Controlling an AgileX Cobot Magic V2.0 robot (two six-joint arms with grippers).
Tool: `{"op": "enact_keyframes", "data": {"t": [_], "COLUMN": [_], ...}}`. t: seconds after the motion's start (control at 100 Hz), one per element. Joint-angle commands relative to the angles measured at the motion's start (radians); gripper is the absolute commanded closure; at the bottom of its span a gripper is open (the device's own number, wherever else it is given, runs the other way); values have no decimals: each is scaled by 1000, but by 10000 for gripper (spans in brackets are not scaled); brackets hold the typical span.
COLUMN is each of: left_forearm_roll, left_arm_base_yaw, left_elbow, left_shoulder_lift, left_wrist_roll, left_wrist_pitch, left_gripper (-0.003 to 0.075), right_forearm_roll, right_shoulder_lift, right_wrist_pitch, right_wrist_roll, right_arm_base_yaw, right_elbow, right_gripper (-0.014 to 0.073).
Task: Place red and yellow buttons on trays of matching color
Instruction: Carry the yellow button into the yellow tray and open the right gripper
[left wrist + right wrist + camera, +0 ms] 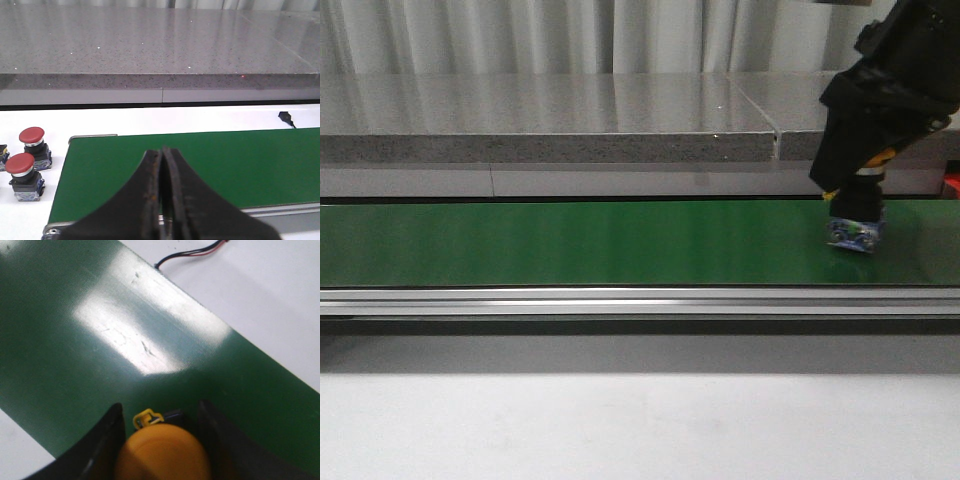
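While the right gripper (pixel 853 232) is lowered onto the green belt (pixel 570 245) at its right end, a yellow button (pixel 162 452) is clamped between its fingers | left gripper (pixel 162 200) is seen pressed together, holding nothing, above the belt | two red buttons (pixel 31 135) (pixel 20 163) are seen on the white table (pixel 30 215) beside the belt's end.

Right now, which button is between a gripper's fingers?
The yellow button, between the right gripper fingers on the green belt. Both red buttons sit untouched beside it.
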Motion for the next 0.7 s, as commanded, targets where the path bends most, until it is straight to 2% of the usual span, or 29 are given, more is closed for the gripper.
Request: {"op": "enact_keyframes", "data": {"t": [0.0,0.14,0.35,0.54,0.69], "left_forearm_roll": [-8,-8,-8,-8,-8], "left_arm_base_yaw": [-5,-5,-5,-5,-5], "left_elbow": [-27,-27,-27,-27,-27], "left_shoulder_lift": [8,8,8,8,8], "left_wrist_roll": [-1,-1,-1,-1,-1], "left_wrist_pitch": [-75,-75,-75,-75,-75], "left_gripper": [739,739,739,739,739], "right_forearm_roll": [-41,-96,-97,-97,-97], "right_shoulder_lift": [-102,-210,-314,-300,-247], "right_wrist_pitch": [-10,19,42,-26,-68], "right_wrist_roll": [67,160,230,349,404], "right_arm_base_yaw": [-45,-163,-448,-724,-838], "right_elbow": [-28,-28,-28,-28,-27], "right_gripper": [390,390,390,390,390]}}
